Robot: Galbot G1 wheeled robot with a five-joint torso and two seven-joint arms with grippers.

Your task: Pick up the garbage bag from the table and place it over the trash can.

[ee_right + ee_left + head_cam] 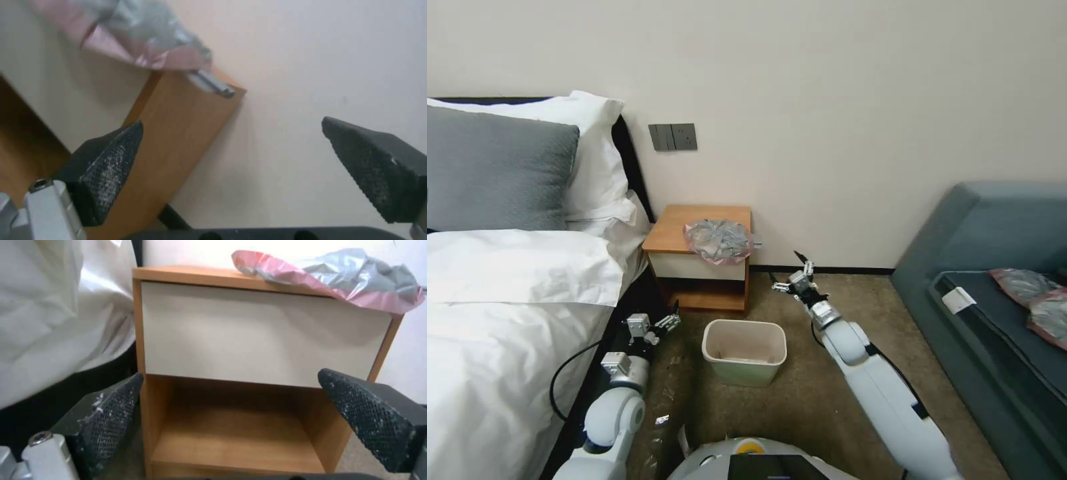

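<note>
Tools (788, 270) spread; trash can (744, 351) unlined

The table (675, 230) is set against the wall beside the bed (500, 320), and the garbage bag (718, 239) is laid crumpled on its orange-brown top, overhanging the front edge. The trash can (744, 351) is stood on the carpeted floor (820, 393) just before the table.

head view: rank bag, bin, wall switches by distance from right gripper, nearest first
From the open right gripper:
1. Bag, on the nightstand's front right corner, just to its left.
2. Bin, on the carpet, lower left.
3. Switches, high on the wall, farthest.
</note>
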